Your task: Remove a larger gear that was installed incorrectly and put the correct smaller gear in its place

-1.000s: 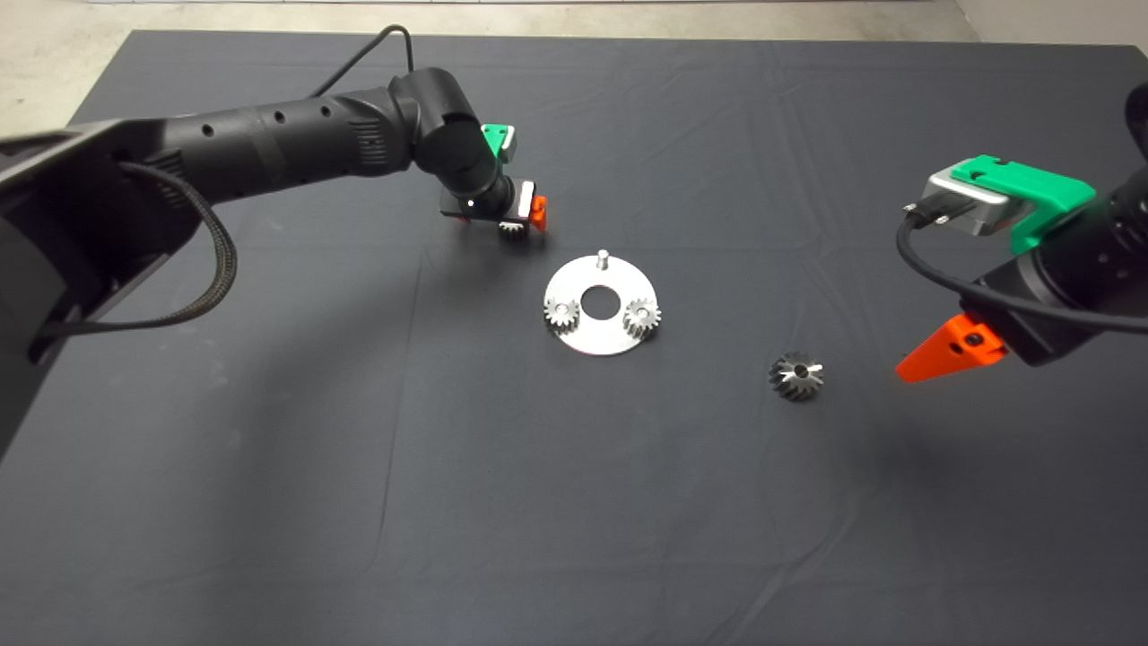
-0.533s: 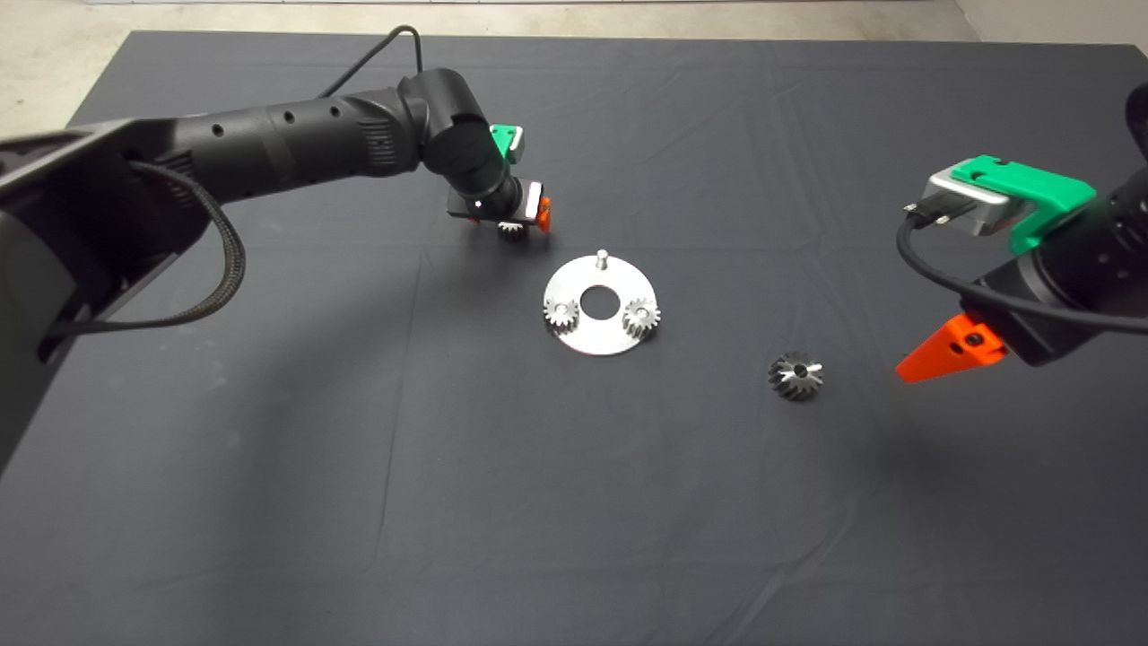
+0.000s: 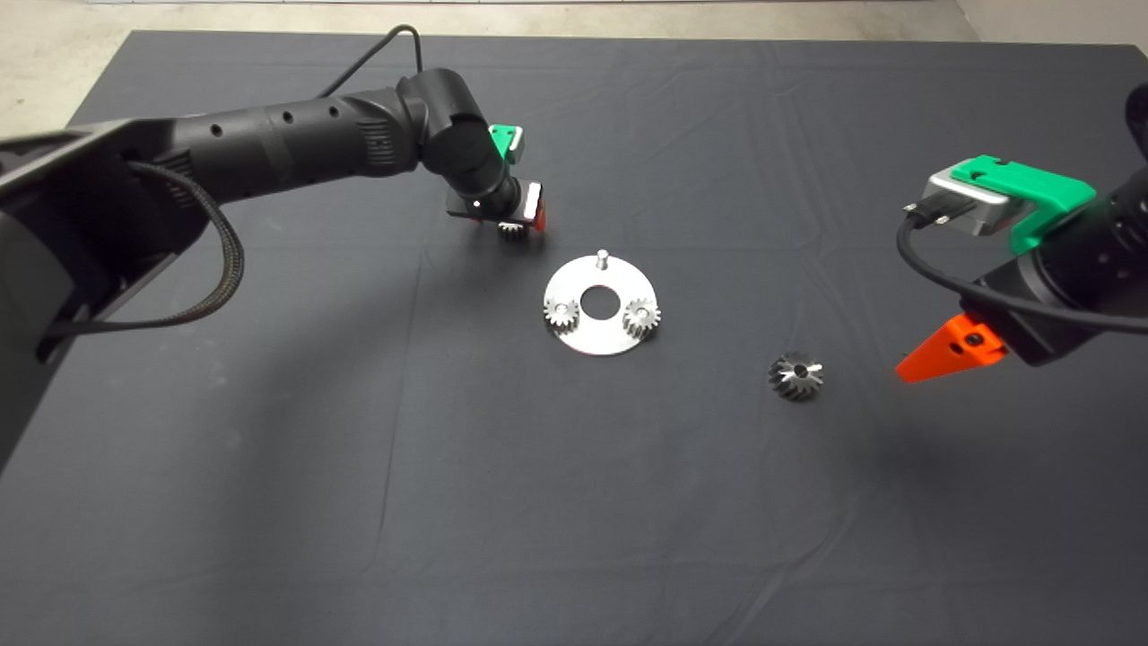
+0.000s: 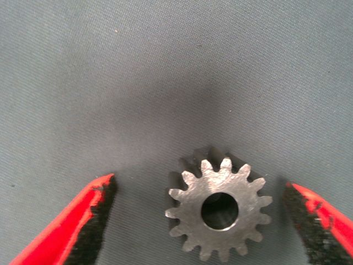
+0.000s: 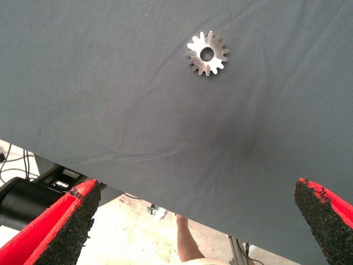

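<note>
The left end effector is spread wide, the small gear lying untouched on the mat between its fingers. The right end effector, also wide, hovers beside the large gear.

Dark mat covers my table, creased in several places. Round silver plate lies flat near its middle, with a round centre hole. Two small gears sit on the plate, each with a shiny pin at its centre: one left of the hole, one right of it. Bare upright pin stands at the plate's far edge. Pale floor beyond the mat. A person's leg shows past the mat's edge.
</note>
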Motion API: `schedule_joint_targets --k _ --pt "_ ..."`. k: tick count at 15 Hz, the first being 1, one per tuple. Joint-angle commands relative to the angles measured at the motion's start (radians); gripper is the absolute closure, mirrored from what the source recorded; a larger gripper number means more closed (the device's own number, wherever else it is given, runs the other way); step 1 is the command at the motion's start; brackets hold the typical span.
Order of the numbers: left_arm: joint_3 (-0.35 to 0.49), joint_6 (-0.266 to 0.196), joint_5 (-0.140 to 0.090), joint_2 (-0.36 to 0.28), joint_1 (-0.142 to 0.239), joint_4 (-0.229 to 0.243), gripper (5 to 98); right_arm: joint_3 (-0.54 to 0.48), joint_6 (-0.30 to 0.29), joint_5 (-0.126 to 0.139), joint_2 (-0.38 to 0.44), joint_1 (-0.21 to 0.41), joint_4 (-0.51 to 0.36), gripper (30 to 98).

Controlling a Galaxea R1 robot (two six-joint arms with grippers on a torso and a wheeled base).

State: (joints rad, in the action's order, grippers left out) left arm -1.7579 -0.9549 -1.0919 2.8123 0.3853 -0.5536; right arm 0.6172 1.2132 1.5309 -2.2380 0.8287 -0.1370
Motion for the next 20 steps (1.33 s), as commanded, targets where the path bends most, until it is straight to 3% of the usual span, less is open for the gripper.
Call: schedule_joint_targets --k 1,19,20 --pt "0.019 0.008 -0.005 0.009 0.018 -0.012 28.5 -0.002 0.006 0.094 0.004 0.020 -0.038 35.5" --pt "0.022 0.058 -0.013 0.039 0.018 -0.012 48.3 -0.005 0.006 0.094 0.025 0.020 -0.036 35.5" --pt "0.022 0.059 -0.013 0.040 0.018 -0.012 52.4 -0.005 0.006 0.094 0.024 0.019 -0.036 35.5"
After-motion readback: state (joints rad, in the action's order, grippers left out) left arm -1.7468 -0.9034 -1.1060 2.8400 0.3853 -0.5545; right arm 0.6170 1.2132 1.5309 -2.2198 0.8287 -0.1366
